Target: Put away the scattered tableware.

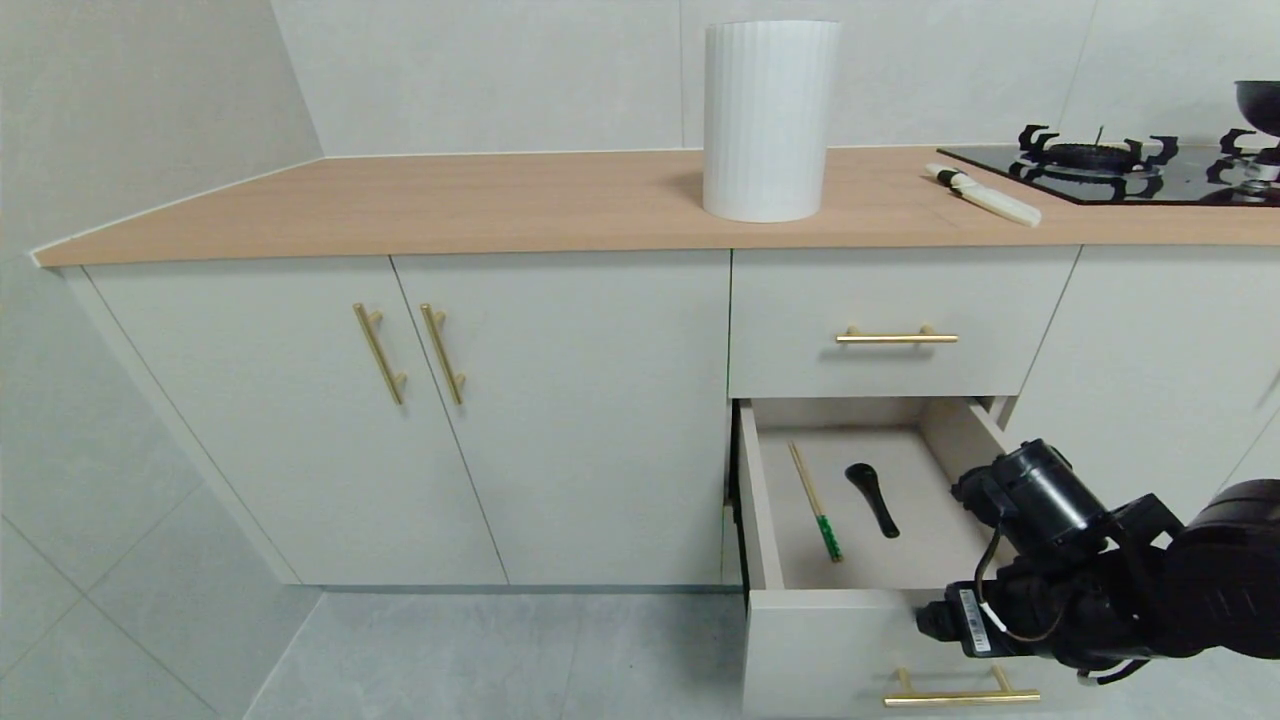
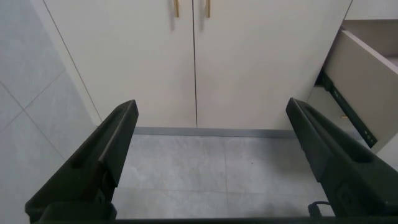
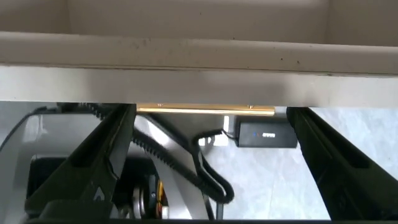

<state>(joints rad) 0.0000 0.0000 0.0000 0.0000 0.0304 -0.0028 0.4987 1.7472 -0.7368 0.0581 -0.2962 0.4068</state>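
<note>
From the head, the right arm (image 1: 1100, 590) hung low and bent at the front of the open drawer (image 1: 760, 520). The chopsticks (image 1: 815, 505) and spoon (image 1: 873, 498) lay inside it, beyond the arm, both with their long axes running front to back. The knife (image 1: 982, 194) lay on the bench (image 1: 500, 205), well above and beyond that arm and slanted. The right arm looked the nearer one to it.

At the left wrist, the left gripper (image 2: 212, 106) stood wide open and held nothing. It faced the cupboard doors (image 2: 249, 56) and the floor (image 2: 205, 168), with the drawer's side off past one finger.

At the right wrist, the right gripper (image 3: 211, 111) was spread wide and empty, aimed down over the drawer's front. The handle (image 3: 205, 111) lay level with its fingertips, its long axis running from one finger to the other. Lying that way, it probably suited a push on the front better than a pinch.
</note>
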